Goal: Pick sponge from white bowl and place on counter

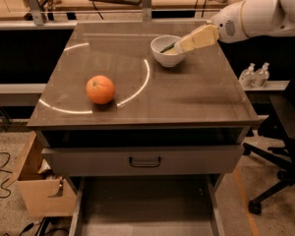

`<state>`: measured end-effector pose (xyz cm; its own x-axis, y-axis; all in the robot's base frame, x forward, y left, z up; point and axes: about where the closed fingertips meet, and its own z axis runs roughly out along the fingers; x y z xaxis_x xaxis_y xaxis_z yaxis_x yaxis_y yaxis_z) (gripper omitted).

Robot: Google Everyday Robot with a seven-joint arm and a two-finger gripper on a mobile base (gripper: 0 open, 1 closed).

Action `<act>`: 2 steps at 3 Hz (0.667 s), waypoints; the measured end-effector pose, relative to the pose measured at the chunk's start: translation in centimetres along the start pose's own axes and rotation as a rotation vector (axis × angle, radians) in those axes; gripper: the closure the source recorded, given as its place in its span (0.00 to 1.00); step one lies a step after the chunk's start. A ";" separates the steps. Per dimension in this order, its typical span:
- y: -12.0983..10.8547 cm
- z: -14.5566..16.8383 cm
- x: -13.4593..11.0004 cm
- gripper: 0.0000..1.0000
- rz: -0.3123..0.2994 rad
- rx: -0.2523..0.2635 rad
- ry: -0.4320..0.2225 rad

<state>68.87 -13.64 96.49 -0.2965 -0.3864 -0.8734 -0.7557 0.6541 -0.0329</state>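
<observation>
Camera view: the robot's white arm (258, 17) reaches in from the upper right, its padded pale-yellow gripper (178, 48) angled down over the right rim of the white bowl (159, 57) at the far side of the desk (201, 95). A dark green sliver with a little pale yellow beside it — the sponge (167, 47) — shows inside the bowl, right at the gripper's tip; whether the gripper is open or closed on it cannot be told from here. The bowl stands upright just outside the far end of a thin white arc (143, 84) marked on the glossy brown-grey top. An orange (100, 89) sits well apart from the bowl, nearer the front left, inside the arc's curve. Below the top is a grey drawer (88, 160) with a dark handle (144, 162). On the floor to the left stands an open cardboard box (39, 193); to the right, two clear bottles (254, 74) on a ledge and part of a black office chair (285, 127)
</observation>
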 end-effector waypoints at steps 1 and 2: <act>-2.0 3.7 1.2 0.00 -0.017 -0.053 0.000; -3.6 7.2 3.2 0.00 -0.006 -0.086 -0.018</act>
<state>74.89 -12.53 90.32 -0.2818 -0.3783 -0.8817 -0.8053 0.5929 0.0030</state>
